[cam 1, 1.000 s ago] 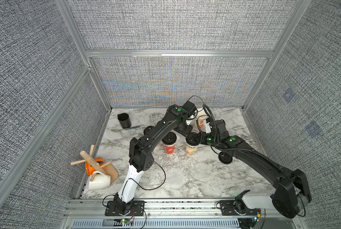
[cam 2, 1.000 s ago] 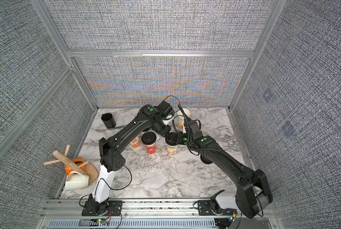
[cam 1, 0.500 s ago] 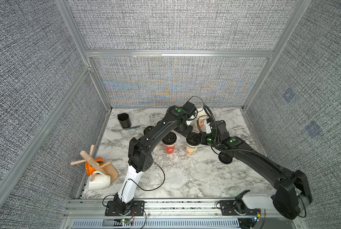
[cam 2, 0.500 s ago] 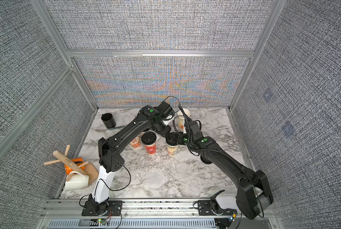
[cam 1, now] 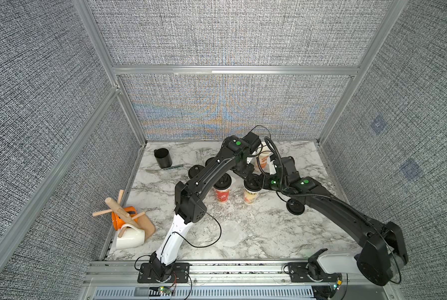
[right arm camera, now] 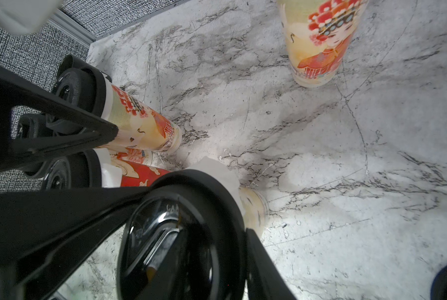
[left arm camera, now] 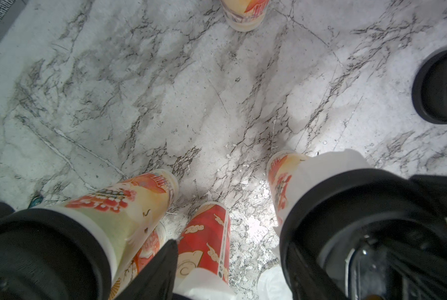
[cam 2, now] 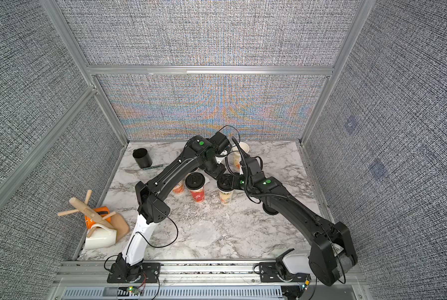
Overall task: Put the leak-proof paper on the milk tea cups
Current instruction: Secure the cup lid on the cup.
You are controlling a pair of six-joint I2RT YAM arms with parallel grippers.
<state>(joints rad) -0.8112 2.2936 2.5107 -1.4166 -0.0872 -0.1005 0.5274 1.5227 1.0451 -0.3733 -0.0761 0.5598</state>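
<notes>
Four milk tea cups stand mid-table under black lids: a red one [cam 1: 221, 195], a yellow one [cam 1: 251, 198] and two half hidden behind my left arm [cam 2: 178, 188]. One lidless cup stands at the back. Leak-proof paper [right arm camera: 217, 168] sticks out under the yellow cup's lid [right arm camera: 180, 233], and my right gripper [right arm camera: 199, 210] is shut on that lid. My left gripper [cam 1: 243, 172] hangs open just behind the lidded cups; one finger [left arm camera: 152, 270] shows above the red cup [left arm camera: 206, 241]. Loose translucent sheets [cam 1: 231, 232] lie on the near table.
A plain black cup [cam 1: 163, 158] with a fork [cam 1: 152, 170] beside it stands at the back left. A loose black lid lies at the right [cam 1: 296, 206]. A tipped wooden mug rack [cam 1: 121, 210] and white mug [cam 1: 129, 237] lie at the left edge.
My left gripper's jaws have spread wider beside the lidded cups. The right gripper stays on the yellow cup's lid, and both arms have hardly moved.
</notes>
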